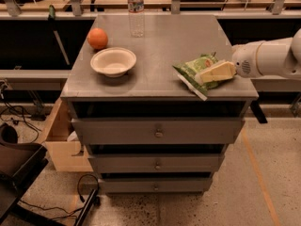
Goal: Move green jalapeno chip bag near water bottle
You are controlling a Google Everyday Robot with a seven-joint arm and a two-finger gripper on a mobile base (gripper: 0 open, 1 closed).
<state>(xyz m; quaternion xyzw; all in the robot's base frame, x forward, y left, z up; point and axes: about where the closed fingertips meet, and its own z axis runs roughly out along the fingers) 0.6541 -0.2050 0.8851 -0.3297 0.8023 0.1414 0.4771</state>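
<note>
The green jalapeno chip bag (194, 69) lies flat near the front right corner of the grey cabinet top (160, 51). My gripper (214, 73) reaches in from the right on a white arm and lies low over the bag's right half, covering part of it. The water bottle (136, 11) stands upright at the back middle of the top, far from the bag and the gripper.
An orange (98, 38) and a white bowl (113, 61) sit on the left side of the top. The cabinet has closed drawers (157, 132) in front. A wooden box (59, 140) and a dark chair (19, 164) stand at the lower left.
</note>
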